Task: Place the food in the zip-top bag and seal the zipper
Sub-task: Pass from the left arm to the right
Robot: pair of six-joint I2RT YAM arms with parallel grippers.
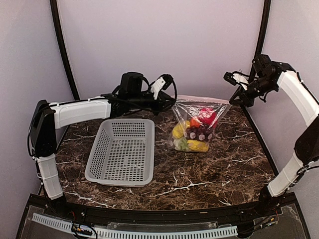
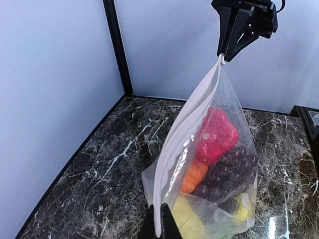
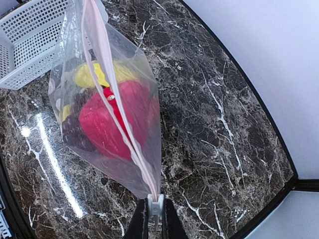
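**Loaded bag hangs stretched between my two grippers**

The clear, crinkly zip-top bag [image 1: 197, 122] hangs by its pale pink zipper strip [image 2: 177, 137]. The toy food is slumped at the bottom: red pepper [image 2: 217, 137], purple grapes [image 2: 232, 167] and yellow pieces. My left gripper [image 2: 160, 219] pinches one end of the strip, my right gripper [image 3: 154, 214] the other. The film looks light, limp and slippery, so I judge the stiffer strip the safest hold. Below lies the dark marble table [image 1: 209, 174], with the white perforated basket [image 1: 122, 149] alongside.

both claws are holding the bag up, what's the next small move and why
Probably open the right claw and let go of its end of the zipper. The food sits inside the zip-top bag, the strip is taut between both claws; whether it's sealed isn't clear.
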